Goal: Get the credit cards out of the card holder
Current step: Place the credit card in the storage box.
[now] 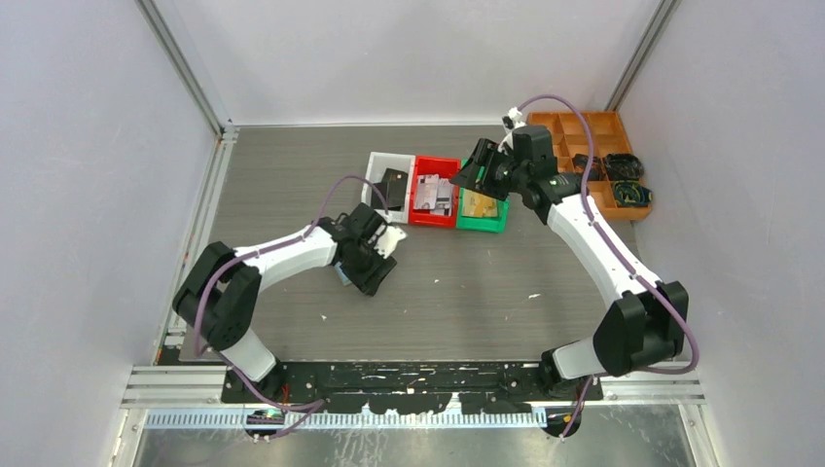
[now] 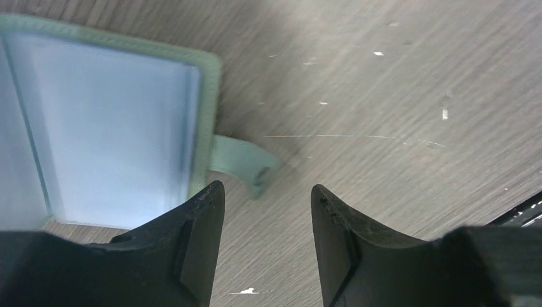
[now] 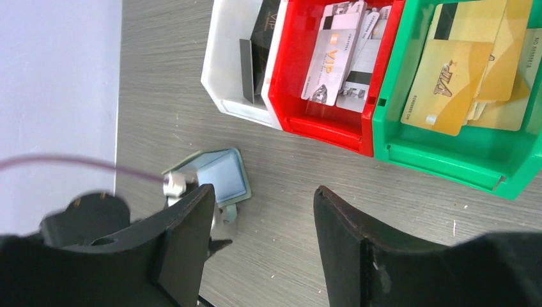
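The card holder (image 2: 108, 128) lies open on the table, mint-green, with clear pockets and a small tab (image 2: 246, 163). My left gripper (image 2: 267, 187) hovers open just beside that tab, with nothing between its fingers. The holder (image 3: 220, 176) also shows in the right wrist view, partly behind the left arm. Only a sliver of it (image 1: 342, 276) peeks out under the left gripper (image 1: 375, 277) from above. The credit cards lie in bins: gold ones (image 3: 447, 83) in the green bin, silver ones (image 3: 339, 57) in the red, black ones (image 3: 255, 38) in the white. My right gripper (image 3: 263, 188) is open and empty, raised above the green bin's left side.
The white bin (image 1: 375, 185), red bin (image 1: 420, 216) and green bin (image 1: 482, 226) stand in a row at mid-table. An orange compartment tray (image 1: 574, 131) with black coiled cables (image 1: 623, 180) sits at the back right. Walls and frame posts close in the table.
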`<action>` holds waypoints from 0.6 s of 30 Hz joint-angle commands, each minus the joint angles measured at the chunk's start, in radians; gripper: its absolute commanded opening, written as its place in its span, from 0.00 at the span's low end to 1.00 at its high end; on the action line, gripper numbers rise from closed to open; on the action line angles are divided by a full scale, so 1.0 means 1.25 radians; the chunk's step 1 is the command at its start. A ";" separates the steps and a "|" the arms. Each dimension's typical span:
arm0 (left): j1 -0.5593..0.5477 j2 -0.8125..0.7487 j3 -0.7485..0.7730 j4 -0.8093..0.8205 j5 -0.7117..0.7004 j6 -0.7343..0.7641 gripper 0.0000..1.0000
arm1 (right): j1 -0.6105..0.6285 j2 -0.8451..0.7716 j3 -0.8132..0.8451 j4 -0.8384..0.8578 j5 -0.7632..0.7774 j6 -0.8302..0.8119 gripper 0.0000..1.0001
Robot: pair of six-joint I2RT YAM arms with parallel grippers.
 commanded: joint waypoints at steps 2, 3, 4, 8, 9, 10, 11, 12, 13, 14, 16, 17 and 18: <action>0.110 0.028 0.026 0.004 0.147 -0.016 0.53 | 0.001 -0.083 -0.053 0.083 -0.009 0.014 0.64; 0.112 0.023 0.031 -0.001 0.163 -0.013 0.53 | 0.000 -0.093 -0.065 0.093 -0.007 0.016 0.64; 0.111 0.009 0.033 -0.004 0.187 -0.009 0.58 | 0.001 -0.101 -0.079 0.101 -0.003 0.017 0.64; 0.096 -0.077 0.060 -0.045 0.237 0.008 0.80 | 0.001 -0.136 -0.119 0.116 0.026 0.010 0.65; 0.096 -0.099 0.077 -0.074 0.244 0.020 0.83 | 0.001 -0.146 -0.130 0.120 0.037 0.010 0.65; 0.096 -0.121 0.095 -0.104 0.246 0.032 0.85 | 0.001 -0.157 -0.142 0.128 0.046 0.010 0.66; 0.099 -0.146 0.112 -0.134 0.248 0.046 0.88 | 0.000 -0.167 -0.159 0.135 0.056 0.010 0.67; 0.108 -0.173 0.126 -0.158 0.254 0.059 0.90 | 0.001 -0.177 -0.172 0.141 0.075 0.012 0.67; 0.120 -0.203 0.138 -0.177 0.261 0.068 0.93 | 0.001 -0.189 -0.186 0.148 0.093 0.012 0.68; 0.137 -0.234 0.147 -0.188 0.264 0.073 0.97 | 0.001 -0.199 -0.201 0.151 0.114 0.008 0.70; 0.183 -0.289 0.159 -0.202 0.262 0.085 1.00 | 0.001 -0.230 -0.231 0.152 0.178 0.004 0.82; 0.218 -0.311 0.157 -0.199 0.261 0.087 1.00 | 0.000 -0.244 -0.247 0.146 0.223 0.002 0.96; 0.253 -0.335 0.146 -0.184 0.261 0.088 1.00 | 0.000 -0.258 -0.266 0.144 0.293 0.004 0.99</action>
